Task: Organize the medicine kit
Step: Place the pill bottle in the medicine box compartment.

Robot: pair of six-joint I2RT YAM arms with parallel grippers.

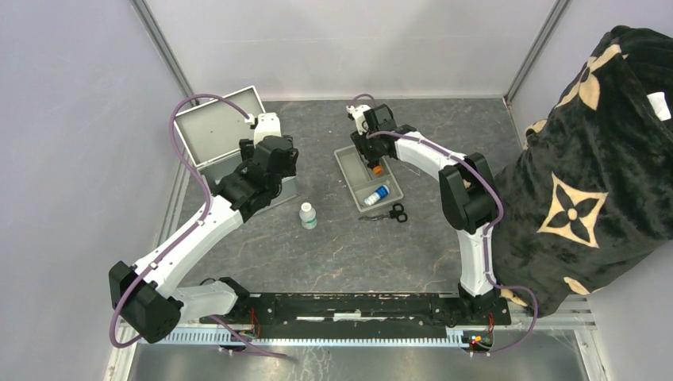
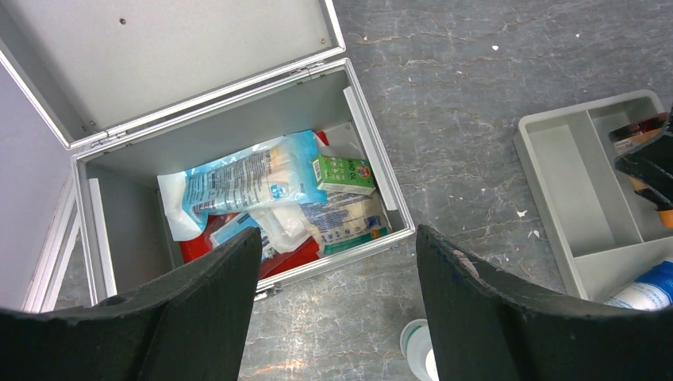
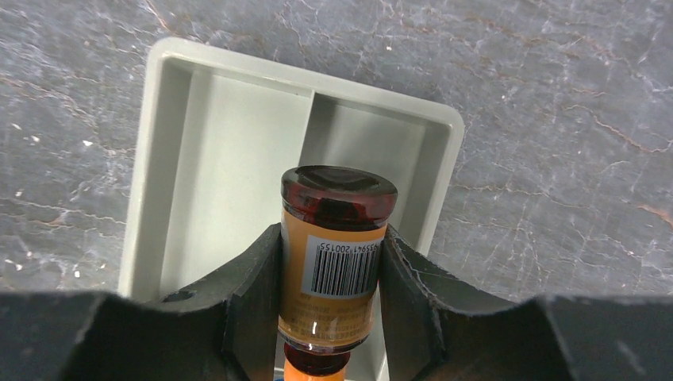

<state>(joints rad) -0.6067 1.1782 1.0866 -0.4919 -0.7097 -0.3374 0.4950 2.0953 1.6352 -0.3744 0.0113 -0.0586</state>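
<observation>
Now left gripper (image 2: 337, 254): jaws wide apart, empty, above the open medicine kit (image 2: 230, 131)
right gripper (image 3: 329, 250): jaws clamped on amber bottle (image 3: 337, 198), over grey divided tray (image 3: 163, 135)

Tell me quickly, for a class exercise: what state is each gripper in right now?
Left gripper: open, holding nothing, near the open medicine kit.
Right gripper: closed on an amber bottle over the grey tray.

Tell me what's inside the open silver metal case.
Inside the boxy silver-grey metal case: a light-blue plastic packet, a small green carton and white-blue sachets, lying over something flat and red. Anything beneath is covered.
</observation>
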